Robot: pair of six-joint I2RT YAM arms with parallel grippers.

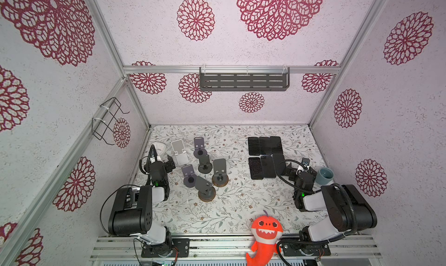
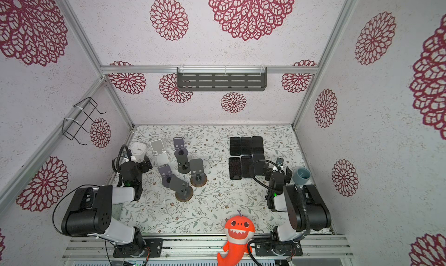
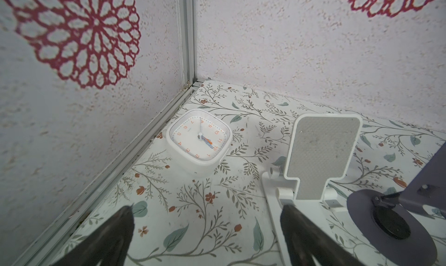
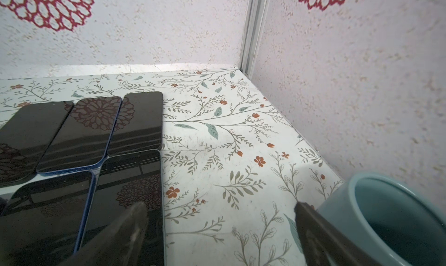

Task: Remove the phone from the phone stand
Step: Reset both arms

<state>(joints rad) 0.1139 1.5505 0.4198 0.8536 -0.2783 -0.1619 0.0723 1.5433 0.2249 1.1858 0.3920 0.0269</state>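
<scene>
The floral table [image 1: 229, 216] fills the lower middle of both top views. The left gripper [image 1: 170, 164] hovers at its left edge and the right gripper [image 1: 300, 170] at its right. Both have their jaws spread wide and hold nothing.

Six phones [image 1: 265, 156] lie flat, screens up, in two tight rows right of centre. The stands [image 1: 205, 165] cluster left of centre, and each one looks bare, so I judge no phone is left to lift off.

A phone should handle as a stiff, thin, fairly dense slab with slick, breakable glass. It is best pinched across its narrow width, on the long edges, not on the screen.

The top views alone show all the stands at once. The right wrist view shows the right gripper [image 4: 219, 205] with one finger over the nearest phone and the other just beside a blue cup [image 4: 386, 216]. It also shows mirror-like screens and blue phone edges. The left wrist view shows the left gripper [image 3: 206, 211] facing a white clock [image 3: 199, 141] in the corner. Beside the clock is the white stand [image 3: 321, 153] with its textured, empty backrest.
</scene>
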